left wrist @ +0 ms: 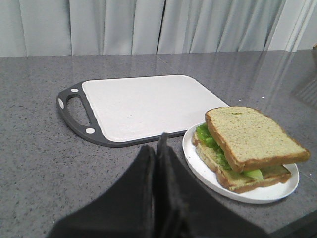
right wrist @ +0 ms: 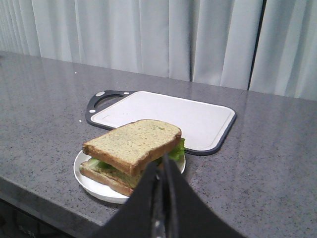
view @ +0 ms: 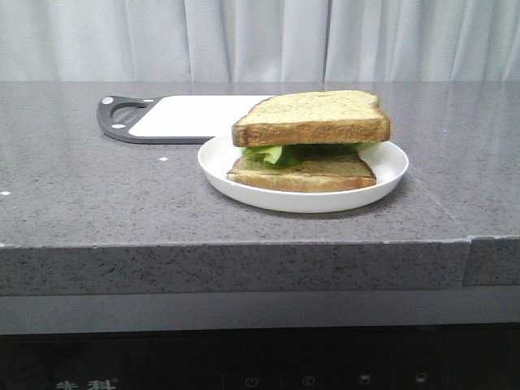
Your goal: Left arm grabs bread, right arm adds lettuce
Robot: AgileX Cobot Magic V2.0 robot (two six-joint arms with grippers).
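A white plate [view: 390,175] on the grey counter holds a stack: a thinner bread slice [view: 305,173] at the bottom, green lettuce [view: 272,153] on it, and the thicker bread [view: 313,118] on top, tilted. The stack also shows in the left wrist view, bread [left wrist: 250,136] and lettuce [left wrist: 205,136], and in the right wrist view, bread [right wrist: 133,144] and lettuce [right wrist: 177,150]. My left gripper [left wrist: 157,148] is shut and empty, to the left of the plate [left wrist: 198,158]. My right gripper [right wrist: 161,166] is shut and empty, in front of the plate [right wrist: 84,173]. Neither arm shows in the front view.
A white cutting board [view: 195,115] with a dark grey rim and handle [view: 118,118] lies behind the plate, towards the left. The counter's front edge [view: 244,244] runs just in front of the plate. A pale curtain hangs behind the counter.
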